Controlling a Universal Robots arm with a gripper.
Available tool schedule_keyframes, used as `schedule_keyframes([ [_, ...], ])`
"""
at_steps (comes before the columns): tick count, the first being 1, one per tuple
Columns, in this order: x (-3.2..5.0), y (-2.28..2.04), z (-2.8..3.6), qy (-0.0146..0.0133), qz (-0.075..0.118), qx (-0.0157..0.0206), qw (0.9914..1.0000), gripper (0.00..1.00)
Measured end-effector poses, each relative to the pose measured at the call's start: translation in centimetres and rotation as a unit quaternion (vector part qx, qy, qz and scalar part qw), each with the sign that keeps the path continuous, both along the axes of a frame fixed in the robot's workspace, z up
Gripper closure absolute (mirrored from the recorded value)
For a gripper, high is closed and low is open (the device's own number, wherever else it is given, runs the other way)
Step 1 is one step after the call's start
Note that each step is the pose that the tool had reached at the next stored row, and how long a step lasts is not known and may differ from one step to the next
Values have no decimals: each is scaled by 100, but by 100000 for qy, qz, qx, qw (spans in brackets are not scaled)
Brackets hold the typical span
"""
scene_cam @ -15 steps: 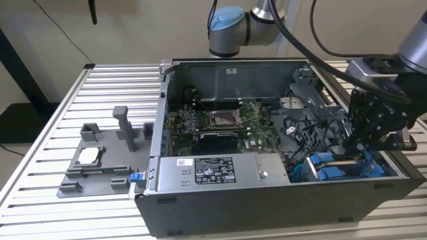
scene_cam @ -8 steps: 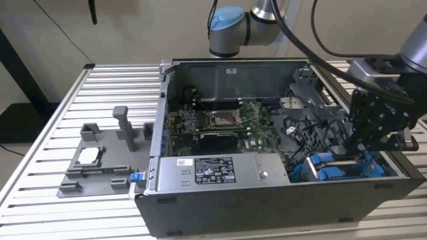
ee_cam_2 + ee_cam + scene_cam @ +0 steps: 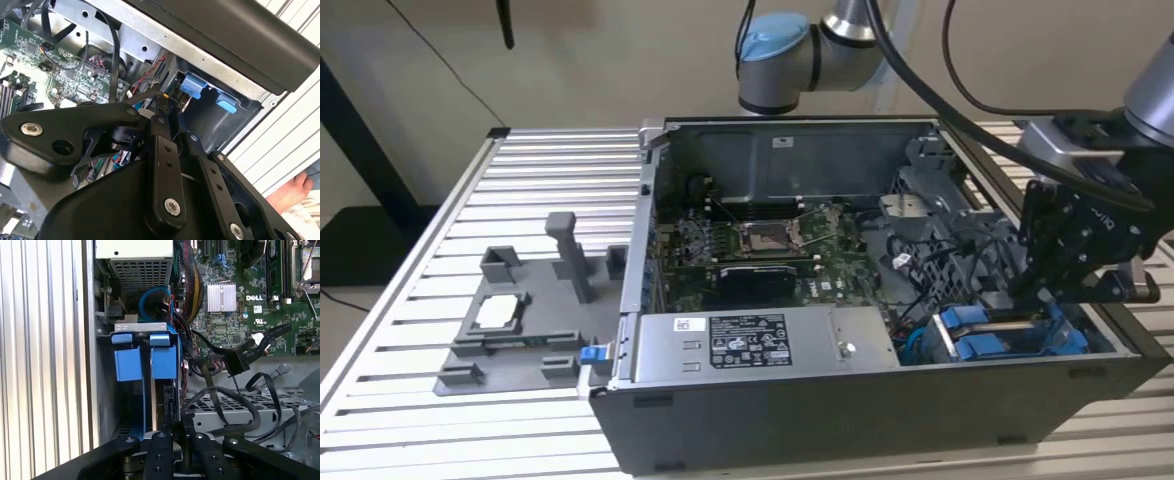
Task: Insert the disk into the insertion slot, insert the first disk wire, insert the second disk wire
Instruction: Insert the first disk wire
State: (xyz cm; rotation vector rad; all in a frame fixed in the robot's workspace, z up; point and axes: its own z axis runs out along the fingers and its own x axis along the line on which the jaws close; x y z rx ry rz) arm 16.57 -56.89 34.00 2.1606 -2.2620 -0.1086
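Quick read on this one: the arm's gripper [image 3: 1037, 298] is down at the drive cage [image 3: 977, 346]. In the exterior view that's around 4 o'clock, in the corner of the open computer case [image 3: 854, 425], with the power supply box [image 3: 761, 345] just beside it toward 9 o'clock. The first wrist view looks along the fingers [image 3: 161, 442] straight into the cage. The drive [image 3: 165, 399] stands on edge in the bay under one of the two blue tabs [image 3: 164, 361], and its blue frame shows as a thin stripe alongside. To me it looks at least most of the way in, but I wouldn't swear it's fully seated. The fingers are drawn together right at the drive's near edge, and I honestly can't tell whether they're pinching something there or just pressing. I'd call this the wire-connecting part, after the first step. My two cents for doing it well: push dead in line with the drive's socket, because a plug will cock and jam if one side leads. Go slow and let the plug go in evenly. Also mind the black cables [image 3: 235, 407] bunched just beside the cage, since they're close enough to snag a finger or get trapped. The grey tray [image 3: 507, 350] sits well apart at 9 o'clock on the slatted table [image 3: 547, 180].
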Motion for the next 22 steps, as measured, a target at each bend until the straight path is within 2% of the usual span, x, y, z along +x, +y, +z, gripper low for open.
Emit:
schedule_keyframes([
  [8,2,-18,-7,1,188,2,100000,81],
  [22,1,-18,-29,-5,228,10,100000,81],
])
